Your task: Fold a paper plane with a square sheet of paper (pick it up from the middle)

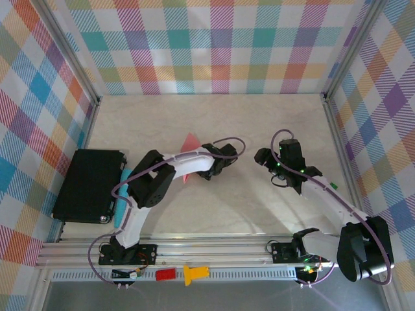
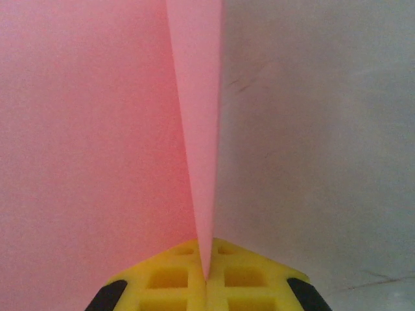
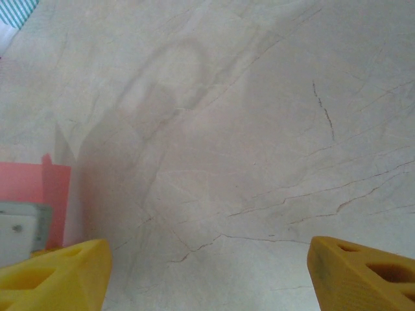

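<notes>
The left gripper is clamped on a raised fold of the pink paper, which lies partly folded near the middle of the table, one pointed corner aimed at the far wall. The right gripper hovers to the paper's right with its 2 fingers spread wide, holding nothing. A black case at the table's left edge lies flat and looks closed, its contents hidden, with a teal object just beside it.

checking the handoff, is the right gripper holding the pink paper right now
No, the right gripper stands wide open with bare table between its jaws.
</notes>
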